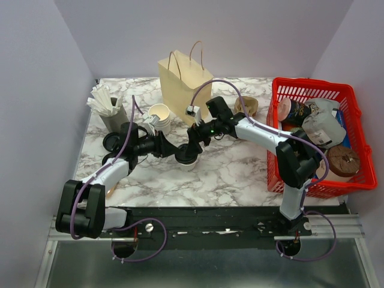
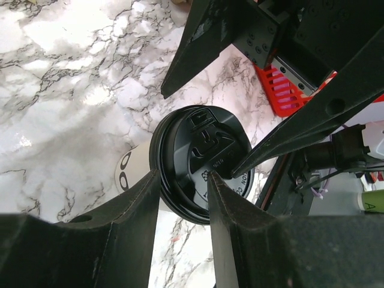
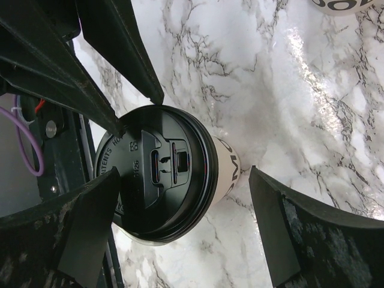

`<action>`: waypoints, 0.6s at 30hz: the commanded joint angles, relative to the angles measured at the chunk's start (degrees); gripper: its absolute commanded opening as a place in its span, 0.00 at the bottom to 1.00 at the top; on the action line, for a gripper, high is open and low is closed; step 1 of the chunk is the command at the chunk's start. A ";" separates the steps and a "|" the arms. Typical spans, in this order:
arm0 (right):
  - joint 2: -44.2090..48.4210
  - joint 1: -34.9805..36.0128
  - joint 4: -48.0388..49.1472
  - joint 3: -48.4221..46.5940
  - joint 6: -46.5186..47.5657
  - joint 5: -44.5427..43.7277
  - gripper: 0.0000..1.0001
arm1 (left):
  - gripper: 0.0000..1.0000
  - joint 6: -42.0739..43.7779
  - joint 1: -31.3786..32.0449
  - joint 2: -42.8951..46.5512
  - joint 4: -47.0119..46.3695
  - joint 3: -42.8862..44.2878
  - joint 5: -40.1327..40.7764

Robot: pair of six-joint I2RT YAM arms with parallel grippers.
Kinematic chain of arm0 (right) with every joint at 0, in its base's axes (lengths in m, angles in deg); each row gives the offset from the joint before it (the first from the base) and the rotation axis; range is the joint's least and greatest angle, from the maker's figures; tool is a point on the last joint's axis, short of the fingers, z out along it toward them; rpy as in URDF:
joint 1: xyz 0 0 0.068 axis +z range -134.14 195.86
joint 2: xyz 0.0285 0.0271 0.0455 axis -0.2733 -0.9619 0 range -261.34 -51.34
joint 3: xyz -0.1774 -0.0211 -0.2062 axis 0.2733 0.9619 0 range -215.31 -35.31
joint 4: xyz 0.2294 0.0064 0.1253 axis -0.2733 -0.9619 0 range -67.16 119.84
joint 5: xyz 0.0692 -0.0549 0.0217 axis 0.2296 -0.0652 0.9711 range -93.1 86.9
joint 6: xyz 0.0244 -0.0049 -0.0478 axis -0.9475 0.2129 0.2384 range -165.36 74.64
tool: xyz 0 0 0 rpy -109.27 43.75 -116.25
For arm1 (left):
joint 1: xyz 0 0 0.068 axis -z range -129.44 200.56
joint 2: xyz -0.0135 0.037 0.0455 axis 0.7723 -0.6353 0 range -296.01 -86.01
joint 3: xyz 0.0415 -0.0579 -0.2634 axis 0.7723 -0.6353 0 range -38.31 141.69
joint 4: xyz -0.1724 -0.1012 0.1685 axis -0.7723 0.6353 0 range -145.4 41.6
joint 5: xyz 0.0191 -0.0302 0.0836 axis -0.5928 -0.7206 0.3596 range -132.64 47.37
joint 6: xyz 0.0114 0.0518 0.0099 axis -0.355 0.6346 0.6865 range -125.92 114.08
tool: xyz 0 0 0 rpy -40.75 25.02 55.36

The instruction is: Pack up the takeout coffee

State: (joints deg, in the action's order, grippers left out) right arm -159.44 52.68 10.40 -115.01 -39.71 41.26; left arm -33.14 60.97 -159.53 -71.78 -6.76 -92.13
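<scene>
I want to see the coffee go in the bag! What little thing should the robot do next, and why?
Probably close the right fingers on the takeout coffee. They stand wide open on either side of the upright cup, and the left fingers only sit at the edge of its black lid, so nothing seems to grip it firmly. The paper bag stands behind it.

Table top (image 1: 240, 174): white marble pattern with grey veins, filling the middle of the top view
Back wall (image 1: 210, 30): plain pale lilac-grey, bare
Left wall (image 1: 36, 120): same pale tone, meeting the table's edge
Right wall (image 1: 369, 42): same tone, a narrow strip at the side
Near edge: black strip (image 1: 210, 217) along the table, silver rail (image 1: 336, 227) just in front
Below the rail: dull grey surface (image 1: 210, 264)
Light: soft, even; bright glare (image 3: 300, 48) on the marble in the right wrist view
</scene>
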 commanded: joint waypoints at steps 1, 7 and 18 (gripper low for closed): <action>1.83 0.53 -1.12 1.48 1.73 -1.73 0.96 | 0.45 2.61 0.57 0.74 -0.32 2.02 -0.16; 2.62 0.45 -2.17 2.18 2.17 -1.91 0.96 | 0.43 4.19 1.27 1.18 1.17 2.02 -1.13; 4.29 0.45 -2.53 4.38 2.70 0.73 0.96 | 0.42 6.74 2.33 1.80 3.73 2.46 -1.74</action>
State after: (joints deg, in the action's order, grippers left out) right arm -156.70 52.68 9.57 -112.00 -38.86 41.17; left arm -28.60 62.83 -159.20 -68.37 -5.95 -92.35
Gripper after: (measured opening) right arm 0.964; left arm 0.422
